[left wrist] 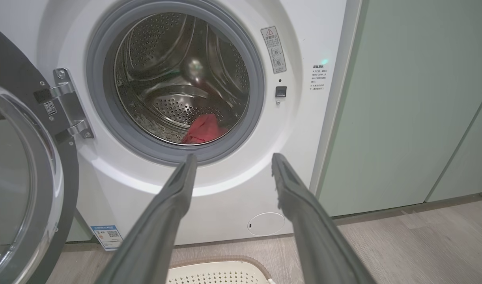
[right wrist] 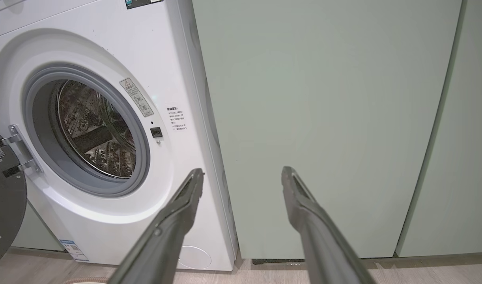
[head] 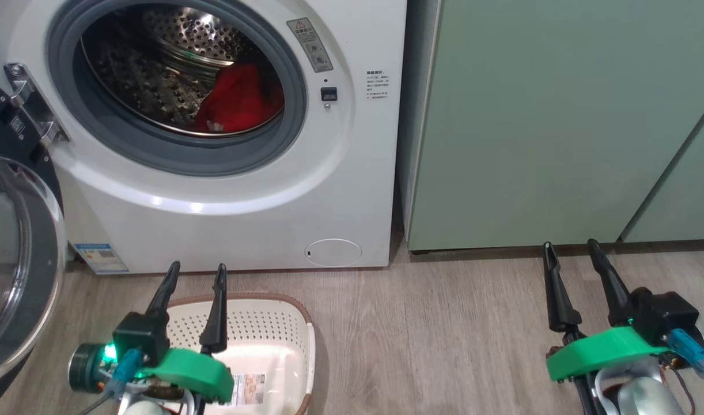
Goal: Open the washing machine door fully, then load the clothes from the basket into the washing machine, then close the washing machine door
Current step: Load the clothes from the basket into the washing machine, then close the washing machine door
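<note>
- The washing machine (head: 214, 219) stands on the wood-look floor (head: 432, 323), with pale green cabinets (head: 530, 127) just to its right.
- Its door (head: 18, 259) is swung wide open on the hinge at the machine's left side, and the grey seal and steel drum are in plain sight.
- The clothes (head: 237, 101) lie as a red heap inside the drum, low and to the right of the opening in the head view.
- The basket (head: 260, 298) sits on the floor just in front of the machine, and the sticker (head: 249, 389) on its bottom is showing.
- The left gripper (head: 198, 266) hovers over the basket with its fingers spread wide and nothing between them. They point at the machine's front below the opening.
- The right gripper (head: 570, 244) is well apart to the right, facing the cabinets, with its fingers also spread wide and nothing held.
</note>
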You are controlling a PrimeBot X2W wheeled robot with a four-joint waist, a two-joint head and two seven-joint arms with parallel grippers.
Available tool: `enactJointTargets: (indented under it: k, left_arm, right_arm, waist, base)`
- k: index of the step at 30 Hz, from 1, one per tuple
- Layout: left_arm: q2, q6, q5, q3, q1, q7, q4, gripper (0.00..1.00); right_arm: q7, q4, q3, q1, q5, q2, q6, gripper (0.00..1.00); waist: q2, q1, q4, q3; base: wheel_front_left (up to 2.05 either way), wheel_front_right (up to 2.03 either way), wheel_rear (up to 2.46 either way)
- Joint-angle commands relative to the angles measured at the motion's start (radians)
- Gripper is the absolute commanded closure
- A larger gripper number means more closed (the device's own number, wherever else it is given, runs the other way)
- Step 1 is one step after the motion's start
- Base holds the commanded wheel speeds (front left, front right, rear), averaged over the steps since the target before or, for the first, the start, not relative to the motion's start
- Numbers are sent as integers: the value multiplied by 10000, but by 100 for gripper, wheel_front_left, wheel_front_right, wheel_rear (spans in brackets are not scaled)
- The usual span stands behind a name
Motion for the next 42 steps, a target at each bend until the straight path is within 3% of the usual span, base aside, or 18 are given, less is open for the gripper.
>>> enactJointTargets:
  k: [1, 23, 42]
  left_arm:
    - [-14, -2, -43, 286, -376, -97, -305, 0]
    - [-14, 60, -77, 372, -461, -97, -190, 0]
    - [-14, 149, -115, 431, -407, -97, -254, 0]
  right_arm:
    - [-94, -348, 268, -339, 69, -31, 0, 0]
    - [-94, -279, 266, -363, 80, -31, 0, 0]
    - [-94, -232, 284, -329, 52, -31, 0, 0]
  waist:
    - [0, 0, -2, 1]
    - [0, 0, 76, 57]
    - [0, 0, 139, -20]
  base:
    - [0, 0, 0]
    - [-13, 13, 0]
    - [-189, 189, 0]
